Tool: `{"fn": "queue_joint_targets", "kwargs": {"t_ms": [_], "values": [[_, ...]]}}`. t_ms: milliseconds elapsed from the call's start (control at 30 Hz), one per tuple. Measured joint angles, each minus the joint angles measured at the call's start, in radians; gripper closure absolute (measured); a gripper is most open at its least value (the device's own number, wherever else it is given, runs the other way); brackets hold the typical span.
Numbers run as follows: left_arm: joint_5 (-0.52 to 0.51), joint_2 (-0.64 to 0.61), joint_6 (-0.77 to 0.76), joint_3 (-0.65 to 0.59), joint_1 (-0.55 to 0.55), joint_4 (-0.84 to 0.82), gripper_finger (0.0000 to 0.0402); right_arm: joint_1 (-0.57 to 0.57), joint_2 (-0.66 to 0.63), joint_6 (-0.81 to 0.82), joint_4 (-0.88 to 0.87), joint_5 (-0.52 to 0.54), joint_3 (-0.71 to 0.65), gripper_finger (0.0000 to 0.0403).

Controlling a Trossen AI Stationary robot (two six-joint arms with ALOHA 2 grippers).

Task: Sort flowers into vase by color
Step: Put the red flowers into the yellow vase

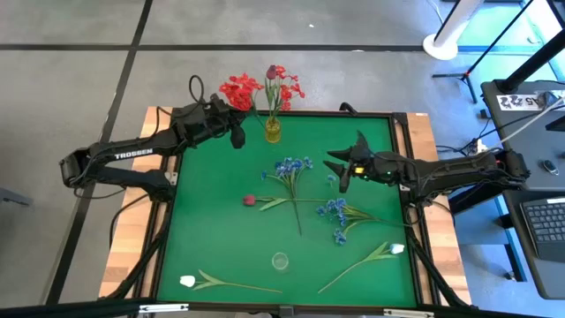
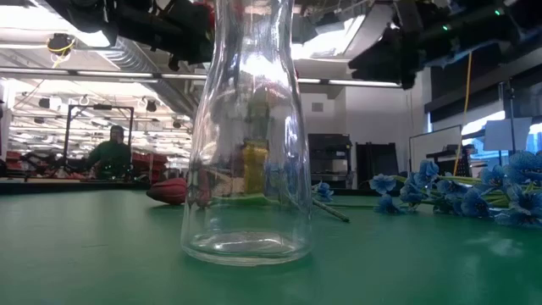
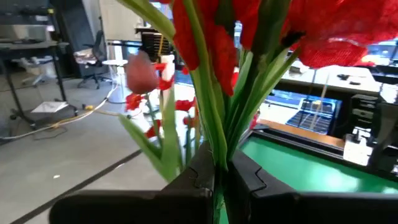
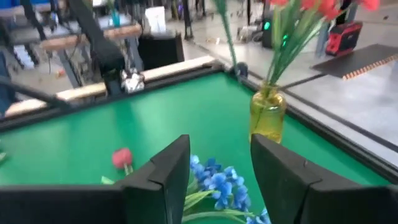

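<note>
My left gripper (image 1: 235, 131) (image 3: 219, 174) is at the table's far edge, left of the yellow vase (image 1: 273, 132), and is shut on a red spray (image 1: 240, 89). The vase holds red flowers (image 1: 282, 83). My right gripper (image 1: 338, 170) (image 4: 221, 165) hangs open in the air beside a blue spray (image 1: 291, 167) (image 4: 217, 185). A second blue spray (image 1: 335, 213), a dark red rosebud (image 1: 250, 200) (image 4: 122, 157) and two white tulips (image 1: 187, 281) (image 1: 395, 250) lie flat on the green mat. A clear vase (image 1: 280, 261) (image 2: 247, 169) stands upright near the near edge. My left gripper pinches the red spray's bundled green stems (image 3: 214, 152) between its two fingers (image 3: 252, 177). The spray is lifted clear of the table. Its stems rise past the fingers, and the red blossoms (image 3: 323, 31) spread above them.
The mat sits inside a raised dark frame (image 1: 402, 119) on a wooden table. Open green mat lies left of the rosebud and between the tulips. In the low view a person (image 2: 110, 152) sits far off in the room behind.
</note>
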Motion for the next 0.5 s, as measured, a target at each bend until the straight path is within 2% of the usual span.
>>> {"fn": "queue_joint_targets", "kwargs": {"t_ms": [267,500], "values": [[0.003,0.012,0.032,0.0,0.015,0.093,0.0397,-0.001,-0.048,-0.021,0.443,0.013,-0.198,0.0237],[0.029,0.06,0.036,0.0,0.017,0.198,0.0397,-0.001,-0.047,-0.013,0.553,0.046,-0.27,0.0237]]}}
